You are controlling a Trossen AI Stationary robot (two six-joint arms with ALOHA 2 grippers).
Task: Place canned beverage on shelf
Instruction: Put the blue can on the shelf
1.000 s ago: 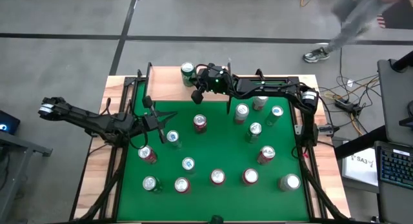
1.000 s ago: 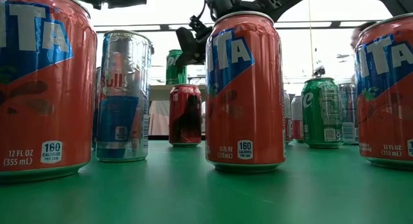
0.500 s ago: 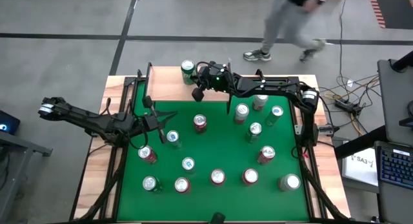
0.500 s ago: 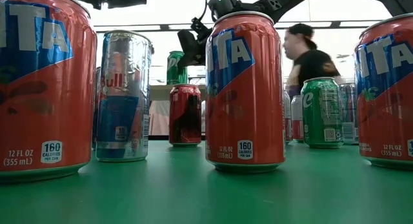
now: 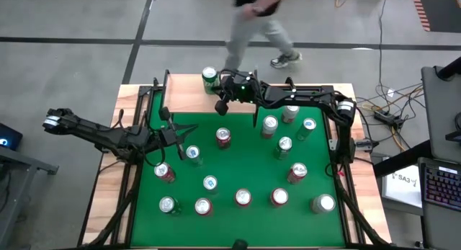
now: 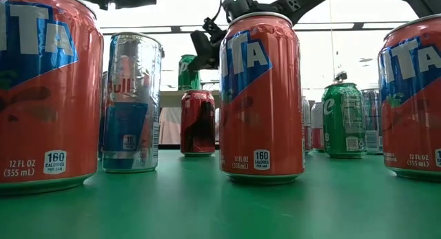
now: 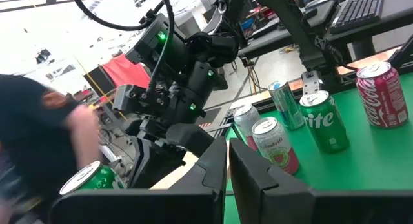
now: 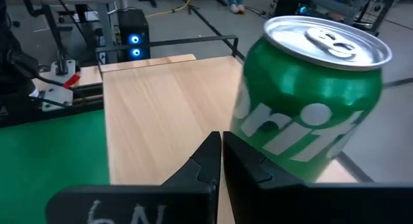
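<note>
Over shelf (image 5: 189,91) we see right gripper (image 5: 220,104), fingers (image 8: 205,161) pressed together, empty, just beside green can (image 5: 209,79). Left gripper (image 5: 175,135) over worktop (image 5: 245,163), fingers closed, empty.

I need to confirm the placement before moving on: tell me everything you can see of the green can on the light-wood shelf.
The green Sprite can is aluminium with white lettering, a silver lid and an unopened pull tab. It stands upright on the light-wood shelf, about midway between the board's left and right edges in the high view, with no other can on the board. The right gripper, fingers shut, sits just beside it, not gripping it; contact cannot be told.
</note>
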